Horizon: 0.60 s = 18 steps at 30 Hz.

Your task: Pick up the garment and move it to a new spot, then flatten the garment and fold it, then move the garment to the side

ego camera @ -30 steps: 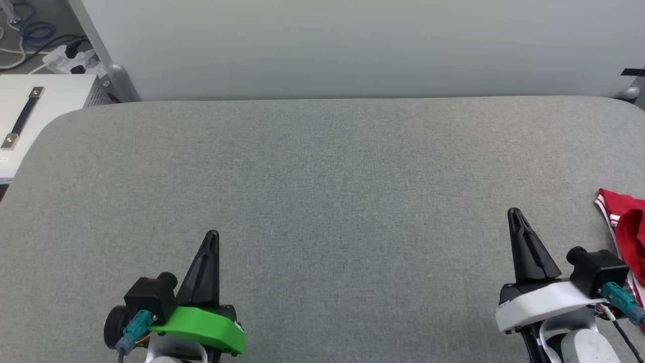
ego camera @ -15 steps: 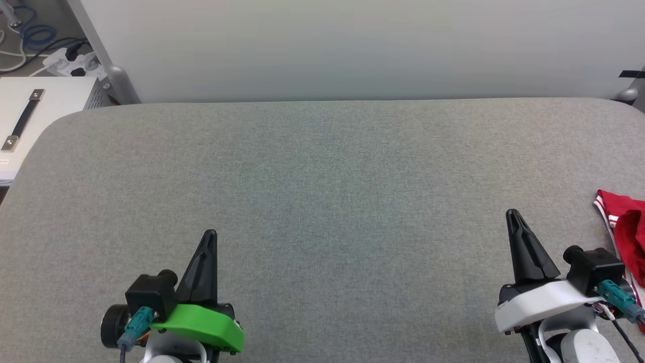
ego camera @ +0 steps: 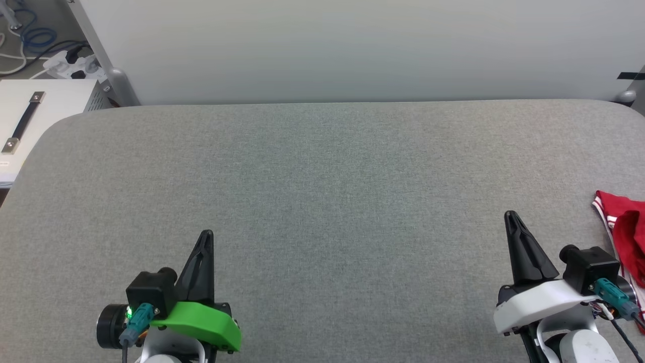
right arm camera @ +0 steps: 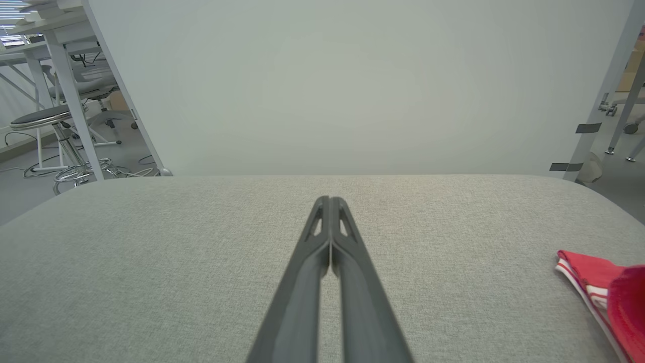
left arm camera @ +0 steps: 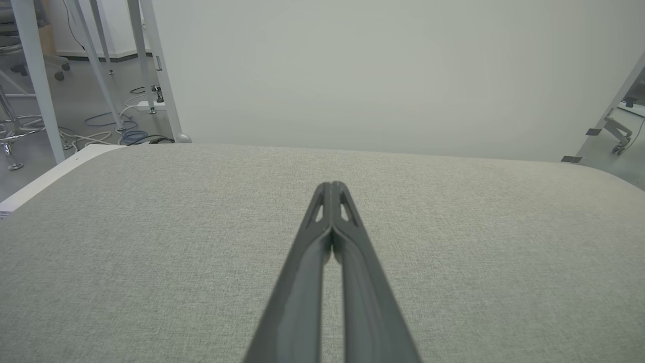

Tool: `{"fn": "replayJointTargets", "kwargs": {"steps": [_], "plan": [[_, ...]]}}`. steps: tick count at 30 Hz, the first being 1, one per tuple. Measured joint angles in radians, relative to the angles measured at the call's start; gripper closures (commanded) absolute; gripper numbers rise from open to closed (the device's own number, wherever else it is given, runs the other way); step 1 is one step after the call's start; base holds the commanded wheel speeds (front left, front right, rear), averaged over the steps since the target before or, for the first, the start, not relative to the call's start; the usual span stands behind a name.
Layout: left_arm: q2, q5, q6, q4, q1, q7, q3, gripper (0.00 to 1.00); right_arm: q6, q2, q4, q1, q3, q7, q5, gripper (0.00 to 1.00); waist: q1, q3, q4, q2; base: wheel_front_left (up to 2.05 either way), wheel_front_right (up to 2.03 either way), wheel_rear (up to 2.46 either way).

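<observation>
so the big grey padded table [ego camera: 322,166] stretches out wide ahead of both sets of fingertips; the garment [ego camera: 622,227] lies off to the outer side of the right gripper [ego camera: 511,216], near it but not touching, right at the table's edge and cut off by the head view; what shows looks humped rather than flat, with the striped trim along the side facing that gripper, but I can't tell if the rest is folded or bunched; the left gripper [ego camera: 206,234] is well apart from it, far across; both grippers have their fingers pressed together, pinching nothing; honestly this fits a shirt waiting to be grabbed or one already parked at the side, can't call it; handling-wise it's limp jersey, so I'd guess a one-point pinch lets it sag and drag
</observation>
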Motion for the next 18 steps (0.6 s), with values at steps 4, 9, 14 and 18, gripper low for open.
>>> {"fn": "replayJointTargets", "kwargs": {"steps": [4,9,14,18], "plan": [[0.000,0.007,0.002,-0.002,0.000,0.007,0.002,1.00,0.000,0.004,-0.002,0.000,-0.001,0.008,-0.008,1.00,0.0000,-0.002,0.000,0.0000,0.00,0.00,0.00],[0.000,0.019,0.009,-0.004,0.000,0.017,0.005,1.00,0.000,0.006,-0.005,0.001,-0.003,0.018,-0.019,1.00,0.0000,-0.004,-0.001,0.0000,0.00,0.00,0.00],[0.000,0.025,0.011,-0.006,0.000,0.027,0.007,1.00,0.000,0.010,-0.007,0.004,-0.005,0.029,-0.029,1.00,0.0000,-0.006,-0.001,0.0000,0.00,0.00,0.00],[0.000,0.032,0.019,-0.008,0.000,0.035,0.008,1.00,0.000,0.010,-0.011,0.005,-0.006,0.034,-0.033,1.00,0.0000,-0.007,-0.002,0.0000,0.00,0.00,0.00]]}}
